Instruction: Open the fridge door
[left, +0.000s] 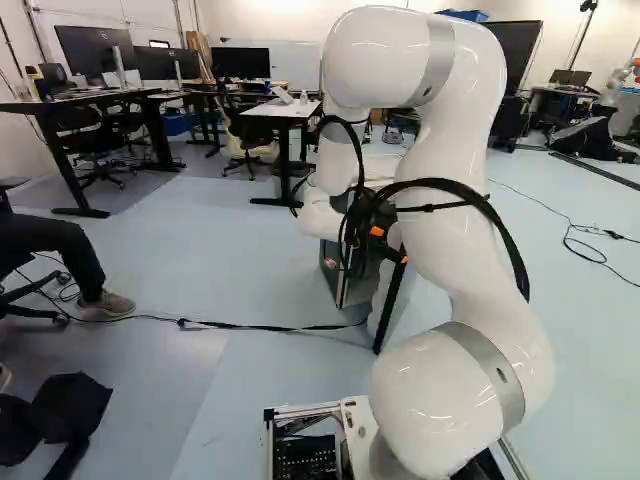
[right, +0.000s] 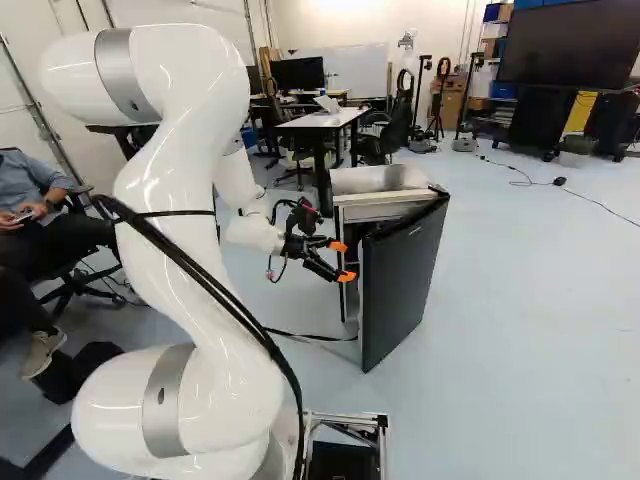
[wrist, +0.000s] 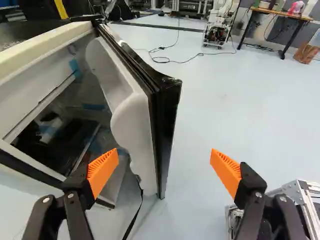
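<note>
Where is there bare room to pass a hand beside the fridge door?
Right of the fridge door in the right base view, the floor is bare. The inner side is crowded: fridge body and one finger of the open pincer stand there.

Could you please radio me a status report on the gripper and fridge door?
Gripper open, gripping nothing. Fridge door partly open, its edge ahead of the gripper. No obstruction seen beside its outer face.
</note>
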